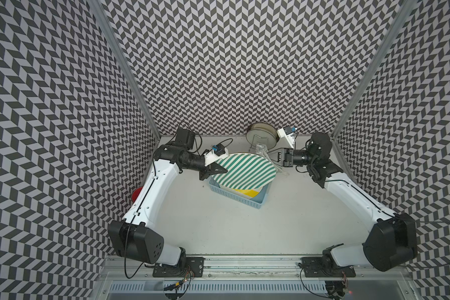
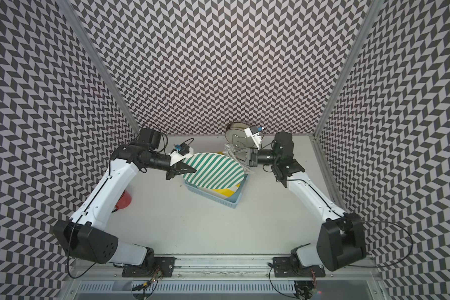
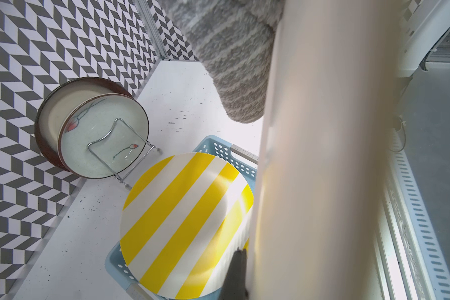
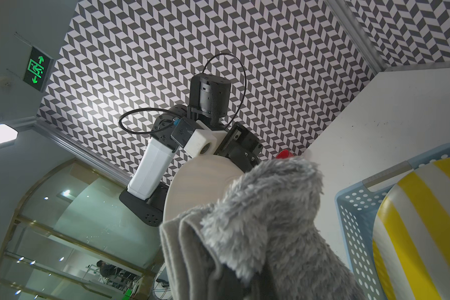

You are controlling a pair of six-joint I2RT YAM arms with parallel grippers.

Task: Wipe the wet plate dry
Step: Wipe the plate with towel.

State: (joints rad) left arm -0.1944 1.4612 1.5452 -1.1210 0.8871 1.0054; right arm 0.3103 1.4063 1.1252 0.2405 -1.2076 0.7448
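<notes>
Green-striped plate (image 1: pixel 244 170) hangs tilted over the blue basket (image 1: pixel 234 194), left gripper (image 1: pixel 224 170) pinching its rim, and right gripper (image 1: pixel 276 159) is clamped tight on a fluffy grey cloth (image 4: pixel 257 220) up against the plate's underside.

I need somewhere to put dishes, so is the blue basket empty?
No, a yellow striped plate lies in the blue basket, covering most of its opening in the left wrist view.
</notes>
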